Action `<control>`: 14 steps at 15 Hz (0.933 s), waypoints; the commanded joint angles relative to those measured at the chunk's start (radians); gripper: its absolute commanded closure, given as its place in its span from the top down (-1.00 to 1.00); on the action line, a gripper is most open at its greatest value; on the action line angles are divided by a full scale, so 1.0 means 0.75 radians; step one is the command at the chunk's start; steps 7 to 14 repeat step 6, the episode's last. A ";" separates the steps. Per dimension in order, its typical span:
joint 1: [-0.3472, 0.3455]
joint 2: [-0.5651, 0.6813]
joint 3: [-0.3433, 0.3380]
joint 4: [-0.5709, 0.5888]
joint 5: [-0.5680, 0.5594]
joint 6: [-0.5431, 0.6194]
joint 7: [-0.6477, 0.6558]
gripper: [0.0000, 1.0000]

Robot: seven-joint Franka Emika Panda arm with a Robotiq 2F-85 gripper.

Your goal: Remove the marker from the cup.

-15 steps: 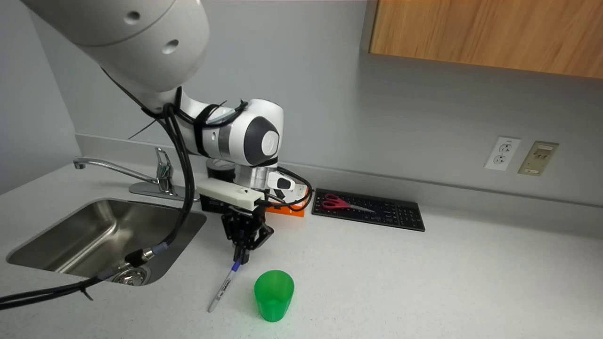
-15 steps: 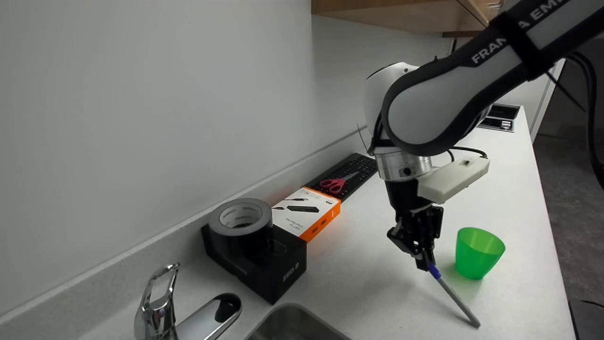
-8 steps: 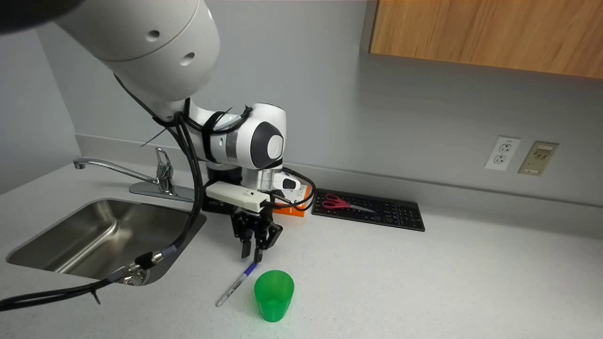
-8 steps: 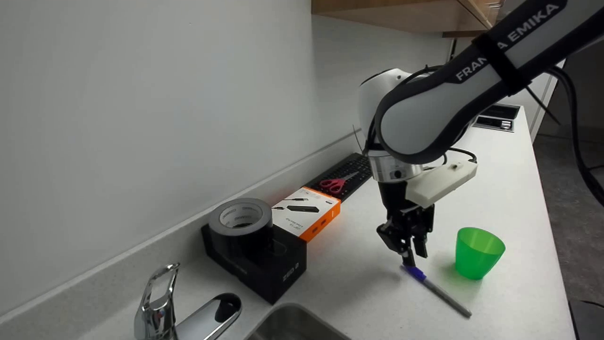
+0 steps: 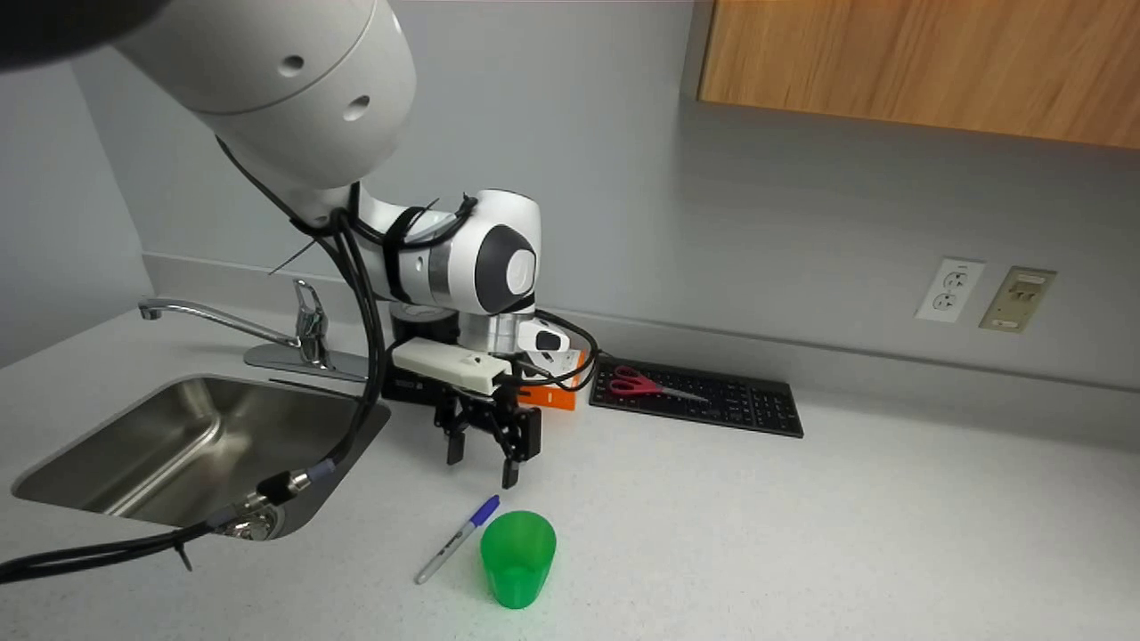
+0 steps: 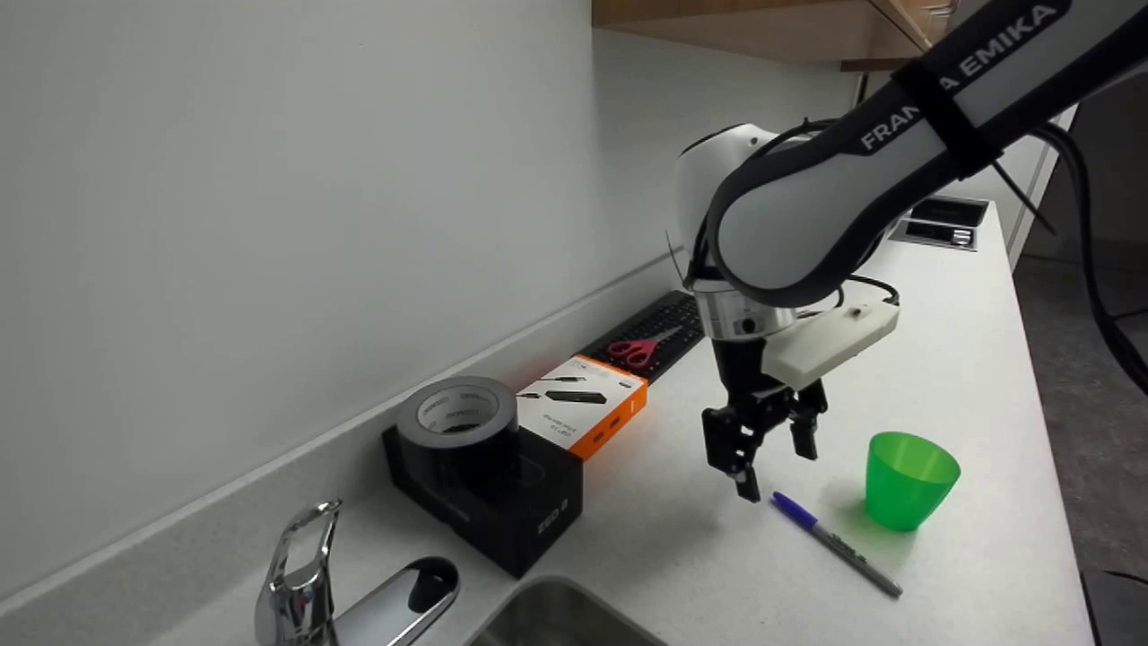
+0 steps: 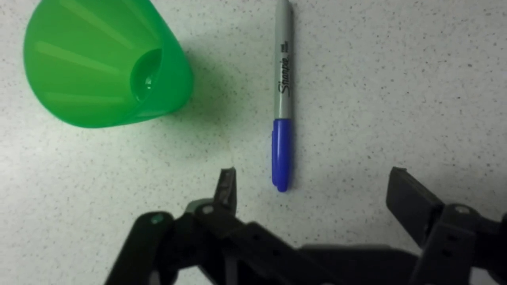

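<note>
The marker [image 7: 283, 91], grey-bodied with a blue cap, lies flat on the counter outside the cup. In both exterior views the marker [image 5: 458, 540] rests beside the bright green cup [image 5: 517, 563], which stands upright with nothing visible inside. My gripper [image 6: 778, 478] is spread open above the counter, back from the capped end of the marker [image 6: 843, 549]. In the wrist view the fingers stand wide apart, and the cap's tip reaches partway between the fingertips [image 7: 227, 174] without contact. The cup [image 7: 107, 67] is at the upper left there.
A black box [image 6: 502, 511] bearing a tape roll [image 6: 457, 417] sits by the wall, beside an orange-and-white box [image 6: 583, 404]. Red scissors [image 5: 637, 383] lie on a black keyboard [image 5: 748, 405]. The sink [image 5: 196, 392] and faucet [image 5: 312, 325] are on the arm's other side.
A second ago the gripper was shut on the marker's cap, holding it slanted. It has since opened and drawn back; the marker dropped flat beside the cup. The cup has not moved.
</note>
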 commanded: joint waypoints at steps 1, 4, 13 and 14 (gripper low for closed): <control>0.026 0.011 -0.023 0.031 -0.021 -0.008 0.047 1.00; 0.014 0.001 -0.018 0.008 0.000 -0.002 0.011 1.00; 0.014 0.001 -0.019 0.008 -0.003 -0.002 0.014 1.00; 0.014 0.001 -0.019 0.008 -0.003 -0.002 0.014 1.00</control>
